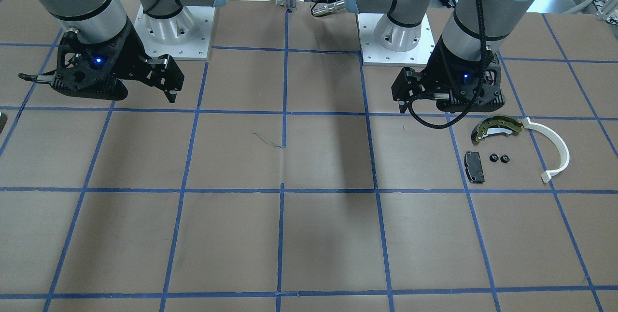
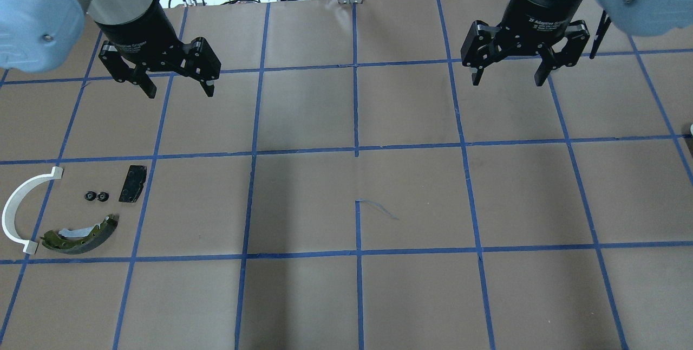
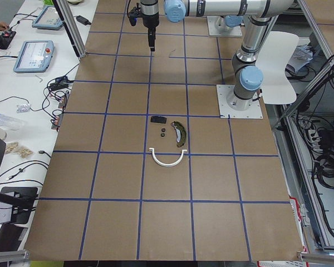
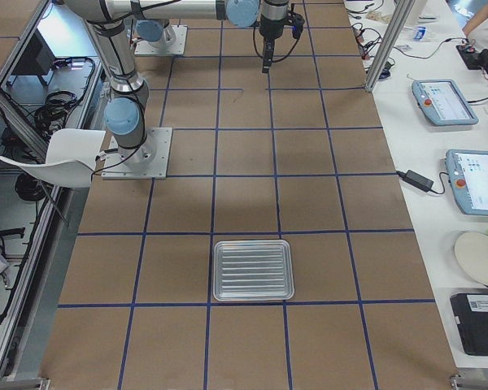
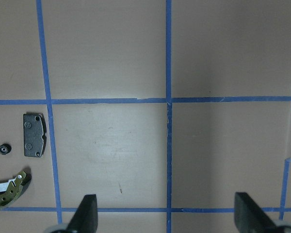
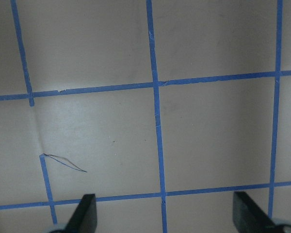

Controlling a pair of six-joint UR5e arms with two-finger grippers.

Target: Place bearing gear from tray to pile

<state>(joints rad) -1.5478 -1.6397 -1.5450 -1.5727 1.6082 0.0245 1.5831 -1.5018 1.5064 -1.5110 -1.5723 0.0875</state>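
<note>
Two small black bearing gears [image 2: 96,195] lie side by side on the table in the pile, between the black rectangular pad [image 2: 132,183], the olive-yellow brake shoe [image 2: 81,235] and the white arc strip [image 2: 16,212]. The gears also show in the front view [image 1: 499,158]. The metal tray [image 4: 253,270] shows whole only in the exterior right view, with nothing visible in it. My left gripper [image 2: 178,91] hangs open above the table, to the right of the pile. My right gripper [image 2: 507,81] hangs open over bare paper on the far right. Neither holds anything.
Brown paper with a blue tape grid [image 2: 355,152] covers the table. The two arm bases [image 1: 174,32] stand on plates at the robot's edge. Cables and teach pendants [image 4: 445,101] lie on side benches off the table.
</note>
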